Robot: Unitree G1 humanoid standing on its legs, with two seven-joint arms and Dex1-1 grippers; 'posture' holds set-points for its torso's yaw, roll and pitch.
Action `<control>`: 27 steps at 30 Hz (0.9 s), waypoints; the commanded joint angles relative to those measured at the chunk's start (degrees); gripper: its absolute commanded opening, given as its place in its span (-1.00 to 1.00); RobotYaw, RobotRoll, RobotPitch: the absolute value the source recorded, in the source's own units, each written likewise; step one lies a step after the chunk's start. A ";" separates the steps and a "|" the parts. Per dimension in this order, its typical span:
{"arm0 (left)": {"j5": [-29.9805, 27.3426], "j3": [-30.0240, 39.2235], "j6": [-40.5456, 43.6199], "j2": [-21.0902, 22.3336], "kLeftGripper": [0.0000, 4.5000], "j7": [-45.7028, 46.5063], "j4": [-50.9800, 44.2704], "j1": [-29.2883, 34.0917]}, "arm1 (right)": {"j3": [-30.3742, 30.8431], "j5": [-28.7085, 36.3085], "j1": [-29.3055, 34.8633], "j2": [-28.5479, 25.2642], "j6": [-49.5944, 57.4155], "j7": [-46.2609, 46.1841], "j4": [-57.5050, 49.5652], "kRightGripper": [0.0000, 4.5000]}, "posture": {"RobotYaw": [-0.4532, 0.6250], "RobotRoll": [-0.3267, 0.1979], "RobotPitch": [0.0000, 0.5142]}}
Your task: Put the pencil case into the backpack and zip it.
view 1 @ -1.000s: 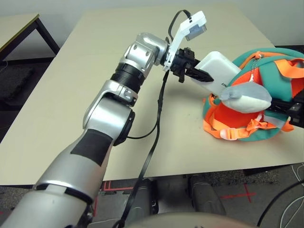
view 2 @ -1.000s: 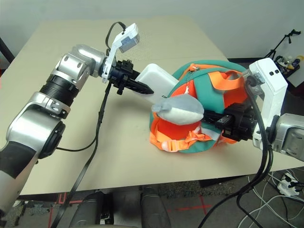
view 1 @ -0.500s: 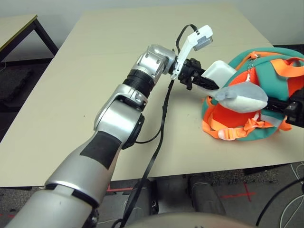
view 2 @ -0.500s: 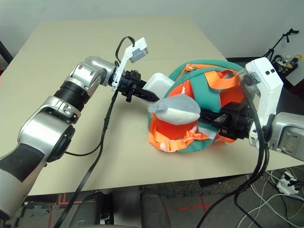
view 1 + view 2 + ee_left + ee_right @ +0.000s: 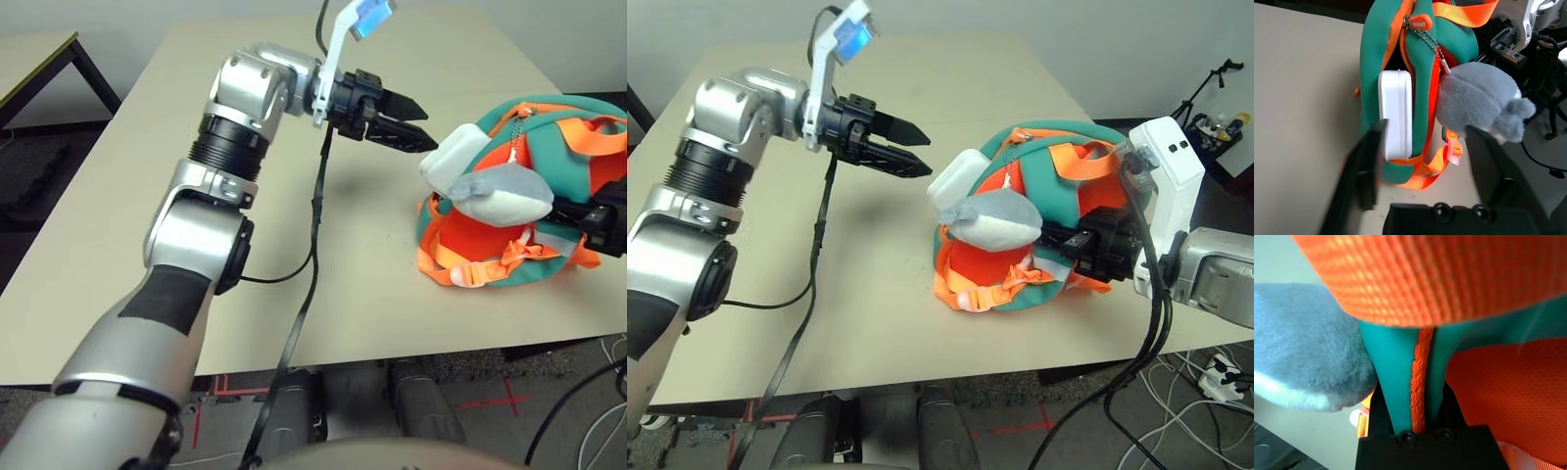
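Observation:
The teal-and-orange backpack (image 5: 554, 122) lies on its side at the table's right, with its grey plush shark (image 5: 502, 196) in front. The white pencil case (image 5: 449, 162) sits in the zipper opening, one rounded end (image 5: 1396, 110) still sticking out. My left gripper (image 5: 429, 129) hovers open and empty a short way left of that end, fingers pointing at it. In the right wrist view my right gripper (image 5: 1418, 401) is shut on the backpack's teal edge with orange zipper trim; its black fingers (image 5: 1073, 242) reach in behind the shark.
The beige table (image 5: 196, 117) stretches wide to the left and behind the backpack. A black cable (image 5: 313, 235) hangs from my left wrist down past the front edge. Another table's corner (image 5: 44, 54) stands at far left.
My left gripper has let go of the pencil case and drawn back left and upward. The case now rests deeper in the backpack's opening. The right gripper keeps its hold.

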 commanded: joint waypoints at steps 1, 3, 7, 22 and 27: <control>0.92 -1.56 -2.04 -0.88 -0.30 0.54 2.46 -0.02 | 1.61 -0.67 -0.75 0.57 0.06 1.18 -0.32 -0.91 | -0.46 0.25 -0.72; 1.34 -1.96 -2.62 -1.70 -0.59 1.26 4.07 -0.27 | 1.79 -0.90 -1.09 0.74 0.14 1.19 -0.25 -0.91 | -0.47 0.25 -0.74; 2.53 -1.79 -5.33 -3.05 -1.00 2.33 9.52 -1.15 | 1.76 -1.15 -1.36 0.96 0.36 1.26 -0.28 -0.91 | -0.49 0.25 -0.75; 5.14 -2.18 -8.54 -6.20 -1.00 2.55 15.72 -1.67 | 1.04 -0.36 -0.96 1.41 0.49 0.24 -0.90 -0.91 | -0.51 0.25 -0.70; 5.78 -2.24 -8.68 -6.60 -1.00 2.39 15.92 -1.30 | 1.18 -0.35 -1.05 1.63 0.52 0.04 -0.90 -0.91 | -0.52 0.25 -0.68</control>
